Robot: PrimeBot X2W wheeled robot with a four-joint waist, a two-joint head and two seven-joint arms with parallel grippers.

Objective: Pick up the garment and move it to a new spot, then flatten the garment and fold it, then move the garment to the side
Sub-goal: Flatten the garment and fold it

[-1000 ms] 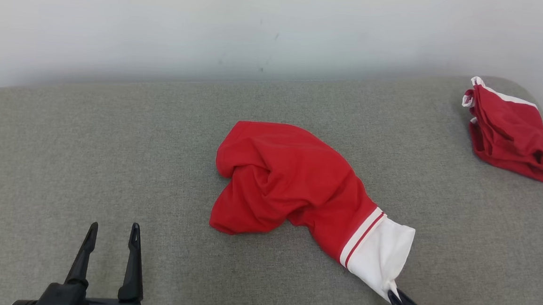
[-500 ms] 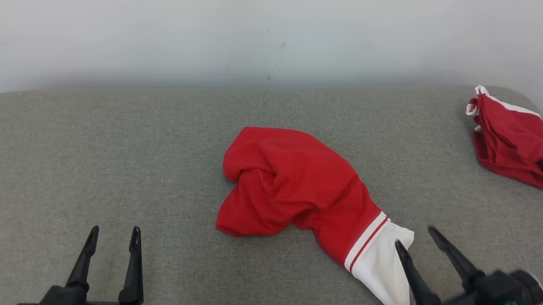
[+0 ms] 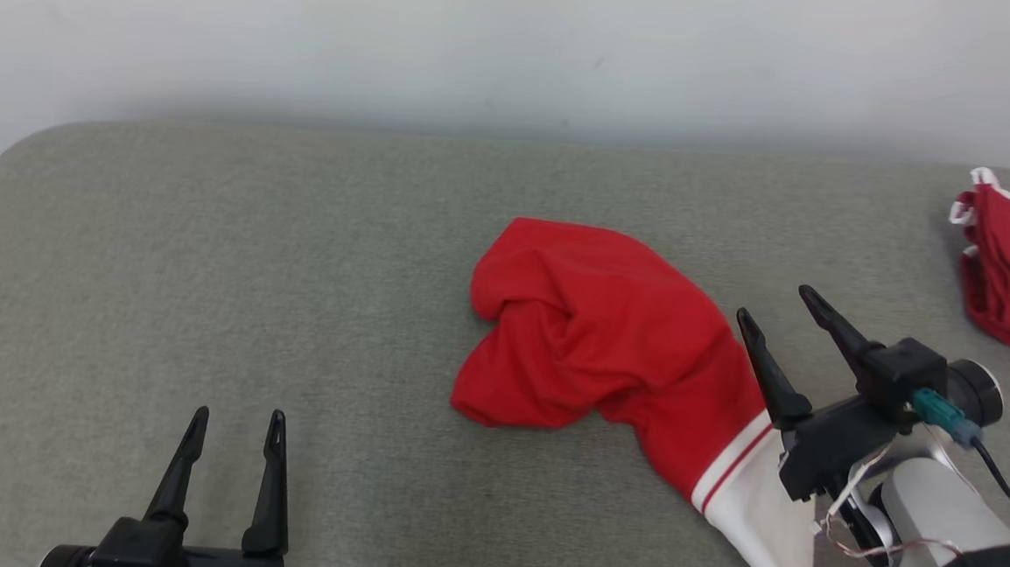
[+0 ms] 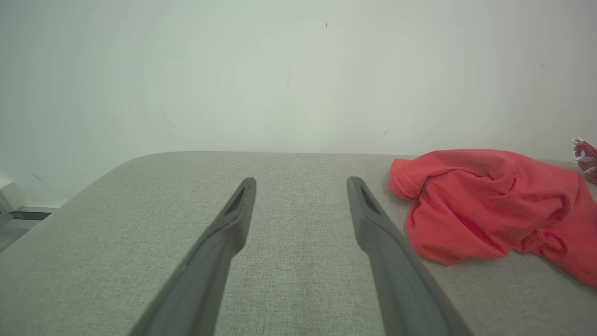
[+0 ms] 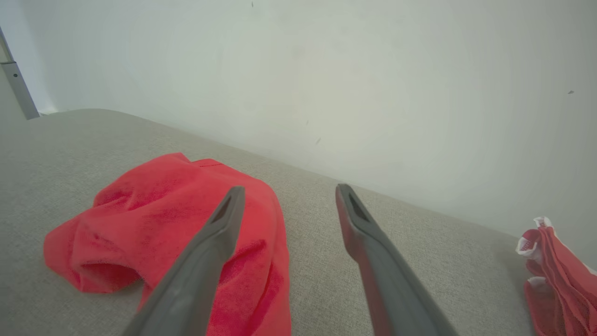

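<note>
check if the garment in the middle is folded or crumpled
Crumpled, not folded: the garment lies bunched in loose wrinkles, its white hem trailing out unevenly, with no flat layers.

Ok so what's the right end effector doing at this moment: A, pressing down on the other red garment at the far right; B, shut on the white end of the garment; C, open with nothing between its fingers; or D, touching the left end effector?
C: the right end effector has its fingers spread apart beside the red garment, with no cloth between them.
</note>
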